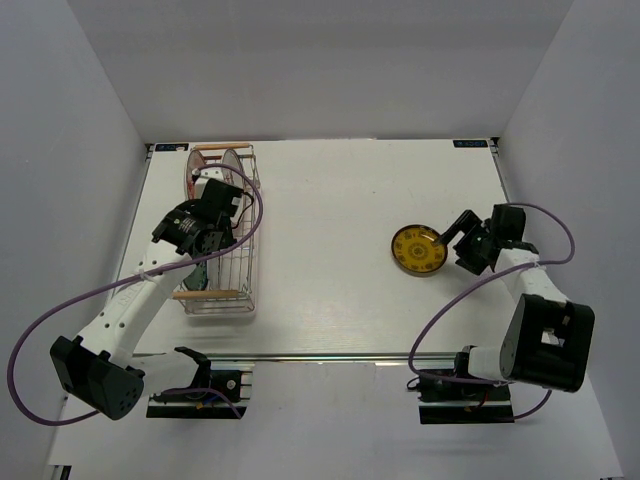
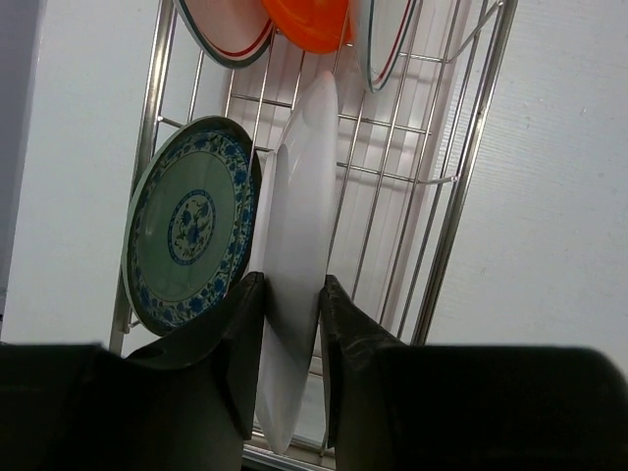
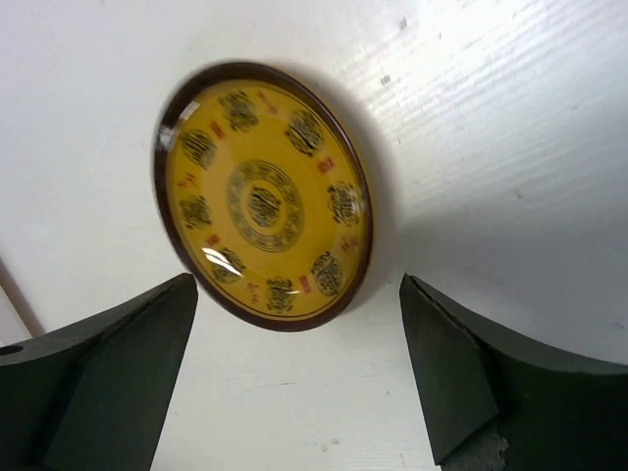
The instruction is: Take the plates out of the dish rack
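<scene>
The silver wire dish rack [image 1: 247,262] stands at the far left of the table. My left gripper [image 1: 214,232] reaches down into it. In the left wrist view my left gripper [image 2: 292,287] is shut on the rim of a plain white plate [image 2: 304,196] standing on edge. The teal-blue plate [image 2: 191,221] stands just left of it. An orange-red plate [image 2: 309,22] and two white banded plates [image 2: 228,41] stand further along. The yellow plate [image 1: 418,249] lies flat on the table. My right gripper [image 1: 463,240] is open and empty beside the yellow plate [image 3: 263,191], with the rim below the fingertips [image 3: 177,314].
The rack's wire wall [image 2: 461,186] runs close along the right of my left fingers. Wooden rod handles [image 1: 210,294] cap the rack's ends. White walls enclose the table on three sides.
</scene>
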Tool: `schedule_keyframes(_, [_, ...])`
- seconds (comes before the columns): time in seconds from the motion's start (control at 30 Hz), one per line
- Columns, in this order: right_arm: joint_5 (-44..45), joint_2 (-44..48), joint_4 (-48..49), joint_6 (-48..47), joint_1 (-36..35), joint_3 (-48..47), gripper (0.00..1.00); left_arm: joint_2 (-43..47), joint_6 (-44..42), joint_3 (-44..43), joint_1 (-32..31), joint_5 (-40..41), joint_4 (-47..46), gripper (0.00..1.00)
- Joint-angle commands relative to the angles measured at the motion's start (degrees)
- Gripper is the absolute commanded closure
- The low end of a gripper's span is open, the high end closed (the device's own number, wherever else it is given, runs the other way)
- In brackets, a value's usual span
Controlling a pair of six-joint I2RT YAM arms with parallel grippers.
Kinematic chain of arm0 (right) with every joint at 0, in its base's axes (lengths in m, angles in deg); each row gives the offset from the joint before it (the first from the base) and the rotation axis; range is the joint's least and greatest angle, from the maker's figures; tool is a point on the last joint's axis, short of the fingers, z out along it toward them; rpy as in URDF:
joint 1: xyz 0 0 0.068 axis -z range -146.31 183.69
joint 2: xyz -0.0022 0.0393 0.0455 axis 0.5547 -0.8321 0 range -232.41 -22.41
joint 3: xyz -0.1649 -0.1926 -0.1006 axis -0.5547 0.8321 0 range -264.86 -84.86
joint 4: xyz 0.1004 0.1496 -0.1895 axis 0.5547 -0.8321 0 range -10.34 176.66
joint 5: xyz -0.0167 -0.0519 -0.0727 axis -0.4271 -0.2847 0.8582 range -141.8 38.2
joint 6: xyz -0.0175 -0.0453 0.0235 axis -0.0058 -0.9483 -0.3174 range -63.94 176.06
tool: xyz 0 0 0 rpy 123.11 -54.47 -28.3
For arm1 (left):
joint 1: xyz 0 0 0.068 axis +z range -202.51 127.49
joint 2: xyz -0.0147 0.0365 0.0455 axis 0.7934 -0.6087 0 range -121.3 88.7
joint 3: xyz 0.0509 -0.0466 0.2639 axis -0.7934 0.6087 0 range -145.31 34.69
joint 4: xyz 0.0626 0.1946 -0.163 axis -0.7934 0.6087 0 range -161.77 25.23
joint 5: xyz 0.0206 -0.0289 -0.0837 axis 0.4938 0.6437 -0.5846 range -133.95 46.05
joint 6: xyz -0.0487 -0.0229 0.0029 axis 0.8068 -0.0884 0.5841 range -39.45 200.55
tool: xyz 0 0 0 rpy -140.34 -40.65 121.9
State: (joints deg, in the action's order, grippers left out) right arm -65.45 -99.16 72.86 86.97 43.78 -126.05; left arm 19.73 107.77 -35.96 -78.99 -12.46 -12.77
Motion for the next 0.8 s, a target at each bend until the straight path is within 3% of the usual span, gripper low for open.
schedule_keyframes(0.0, [3.72, 4.41, -3.33, -0.95, 0.20, -4.51, 0.11, -0.02, 1.61, -1.15, -0.06, 0.07, 1.20, 0.77])
schedule_keyframes(0.13, [3.46, 7.31, -5.18, -2.08, 0.20, -6.35, 0.11, 0.15, 0.82, -2.56, -0.59, 1.56, 1.73, 0.85])
schedule_keyframes(0.27, [3.37, 7.67, -8.25, -2.79, 0.37, -8.03, 0.11, -0.11, 0.11, -5.01, -0.59, 3.40, 3.74, 1.00])
schedule_keyframes(0.77, [5.39, 10.66, -9.66, -3.32, 0.28, -8.29, 0.11, -0.73, -2.44, -10.91, -0.59, 9.12, 9.64, 1.00])
